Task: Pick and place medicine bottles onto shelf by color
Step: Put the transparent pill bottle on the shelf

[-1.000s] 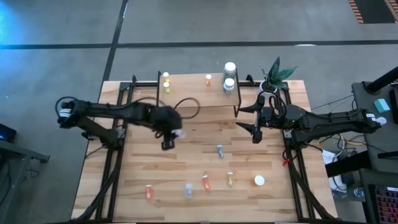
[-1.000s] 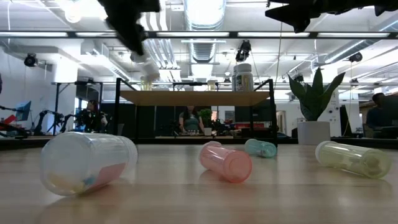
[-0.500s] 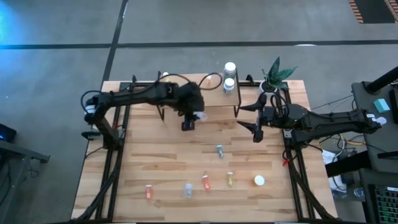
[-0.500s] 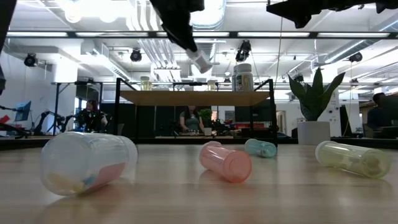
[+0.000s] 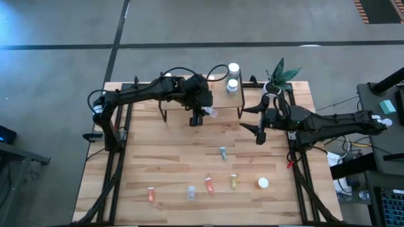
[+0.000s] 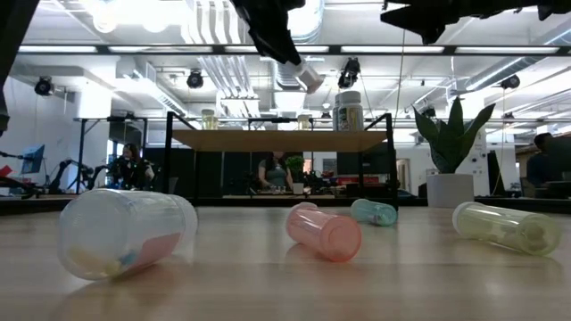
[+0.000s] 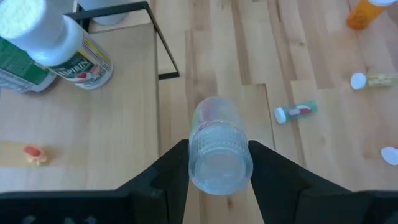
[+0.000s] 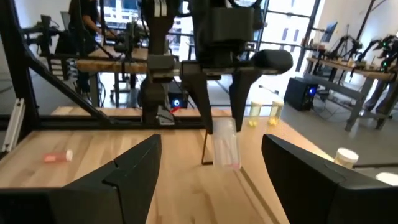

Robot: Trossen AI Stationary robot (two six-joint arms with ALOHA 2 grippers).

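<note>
left gripper point(image 5: 203, 115) | grasping clear bottle point(image 7: 219, 146); moved in front of shelf point(image 5: 183, 106) | right gripper point(image 5: 254, 121) unchanged, spread

The scene is lit evenly from above, and only soft, short shadows are cast on the tabletop point(image 5: 164, 170) in the high view. A bluish glow is seen at the left edge of the floor point(image 5: 38, 38) there. In the low view, strong glare is thrown by the ceiling lights point(image 6: 134, 11), so the arms against them are reduced to black silhouettes. The nearest fallen bottle point(image 6: 125, 230) is rendered soft, probably out of focus. In the left wrist view the held clear bottle point(image 7: 219, 152) is blurred at its near end, while the wood behind stays sharp. The right wrist view is dimmer, with bright windows point(image 8: 118, 12) blown out behind.
</note>
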